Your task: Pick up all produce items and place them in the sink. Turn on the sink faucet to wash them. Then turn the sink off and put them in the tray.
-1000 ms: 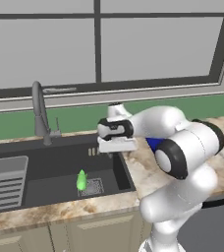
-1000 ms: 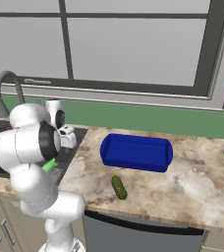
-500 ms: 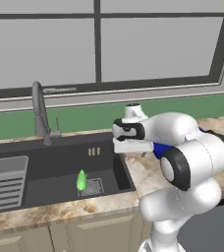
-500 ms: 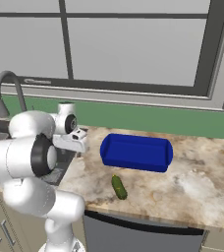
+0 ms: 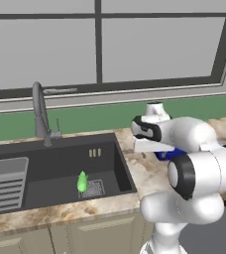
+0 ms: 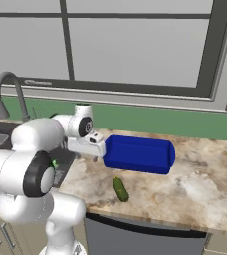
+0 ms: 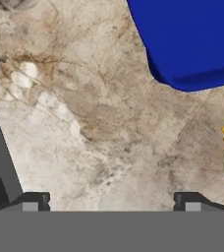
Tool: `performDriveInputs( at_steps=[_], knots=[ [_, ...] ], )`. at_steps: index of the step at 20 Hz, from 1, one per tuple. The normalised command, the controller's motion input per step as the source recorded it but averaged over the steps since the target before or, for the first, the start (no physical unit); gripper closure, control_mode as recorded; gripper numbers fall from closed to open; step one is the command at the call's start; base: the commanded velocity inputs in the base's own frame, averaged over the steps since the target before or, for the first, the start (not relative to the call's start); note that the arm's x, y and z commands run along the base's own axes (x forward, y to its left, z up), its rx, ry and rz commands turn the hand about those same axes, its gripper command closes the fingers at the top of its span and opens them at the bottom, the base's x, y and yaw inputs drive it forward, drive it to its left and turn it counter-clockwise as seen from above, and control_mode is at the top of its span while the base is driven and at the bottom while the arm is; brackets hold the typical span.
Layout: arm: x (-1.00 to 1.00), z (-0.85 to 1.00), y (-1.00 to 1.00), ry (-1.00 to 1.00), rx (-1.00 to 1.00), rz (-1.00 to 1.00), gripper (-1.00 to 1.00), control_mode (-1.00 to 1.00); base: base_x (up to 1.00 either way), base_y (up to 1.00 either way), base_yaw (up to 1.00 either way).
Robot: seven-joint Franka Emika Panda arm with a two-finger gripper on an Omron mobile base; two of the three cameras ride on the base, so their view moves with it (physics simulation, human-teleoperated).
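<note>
Hand view has my spread, empty pincer (image 7: 111, 199) over the counter (image 7: 99, 123) beside the tray (image 7: 192, 39): lime vegetable (image 5: 82, 181) sits in the sink (image 5: 45, 163), olive one (image 6: 120, 189) awaits collection.

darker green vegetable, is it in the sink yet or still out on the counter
Out. The darker green vegetable lies on the counter in front of the blue tray; the bright green one is in the sink.
</note>
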Motion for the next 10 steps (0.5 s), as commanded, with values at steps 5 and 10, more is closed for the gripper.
performDriveInputs(
  at_steps=[5,10],
  knots=[
    [-0.45,0.01,-0.61,-0.01,0.0,0.01,-1.0,-1.0,0.0,0.0,0.0],
    [-0.37,0.0,-0.59,0.0,0.0,0.01,-1.0,-1.0,0.0,0.0,0.0]
  ],
)
